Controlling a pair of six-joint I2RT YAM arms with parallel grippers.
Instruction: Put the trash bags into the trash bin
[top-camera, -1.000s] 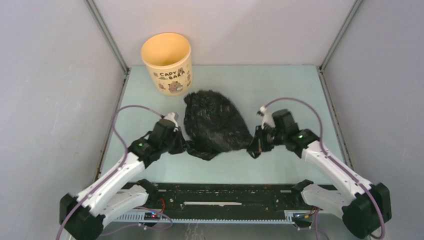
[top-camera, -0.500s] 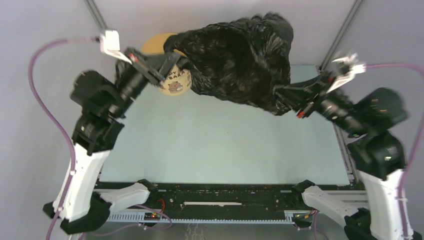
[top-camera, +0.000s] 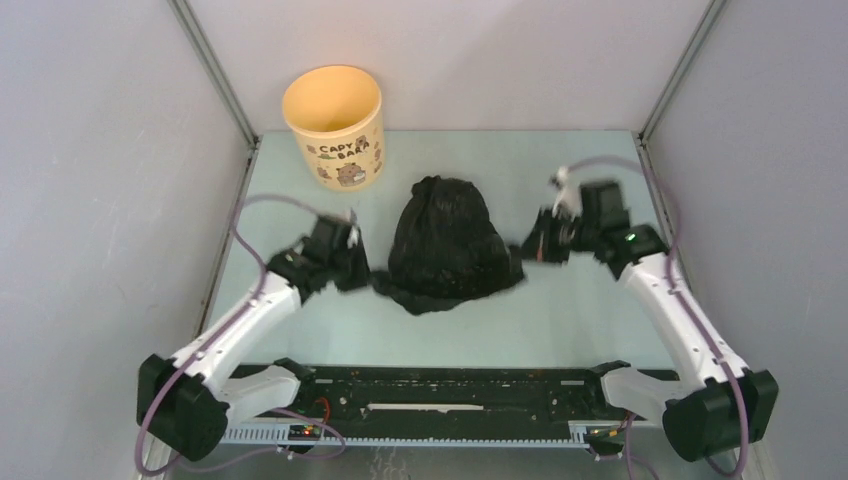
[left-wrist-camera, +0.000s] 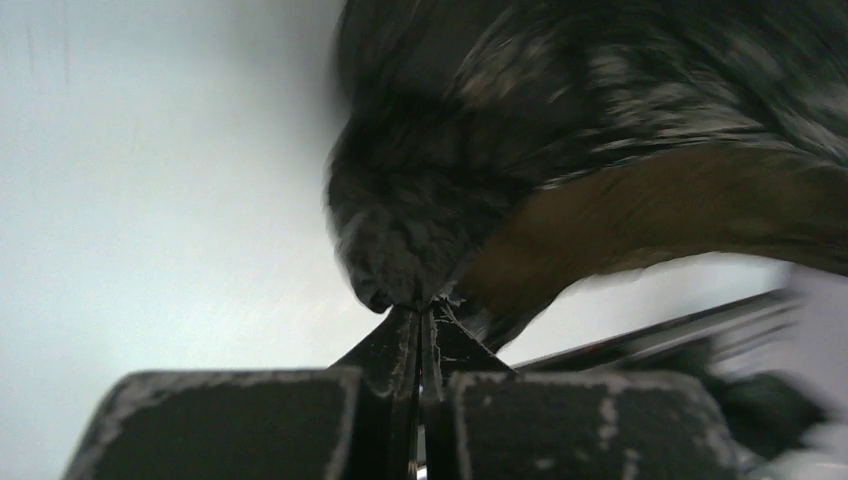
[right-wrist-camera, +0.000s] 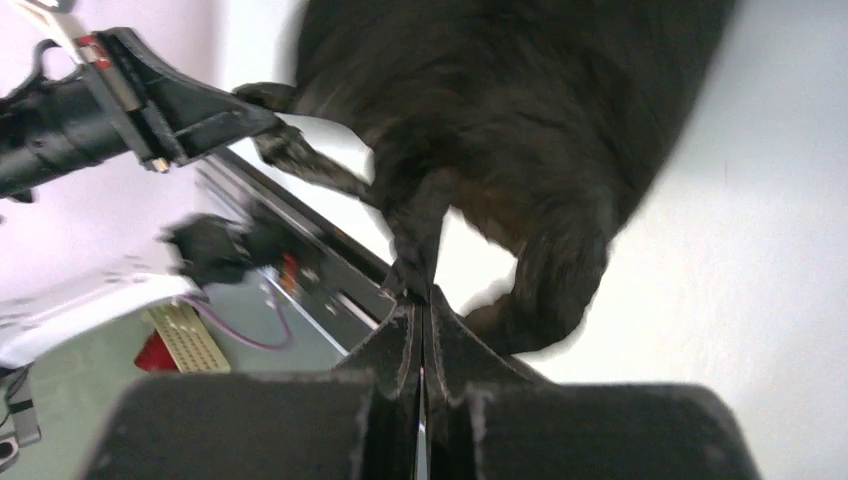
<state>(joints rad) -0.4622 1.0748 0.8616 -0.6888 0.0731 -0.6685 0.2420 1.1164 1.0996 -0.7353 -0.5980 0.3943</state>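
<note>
The left gripper (left-wrist-camera: 420, 318) and right gripper (right-wrist-camera: 421, 300) each pinch a corner of the bag (top-camera: 445, 245) between them. The bin (top-camera: 340, 140) stands beyond, nearer the left

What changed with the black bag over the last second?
Half a second ago the trash bag hung stretched high beside the trash bin. It has come back down and hangs between the grippers above the table. The left gripper and right gripper stay pinched on it. The bin has not moved.
</note>
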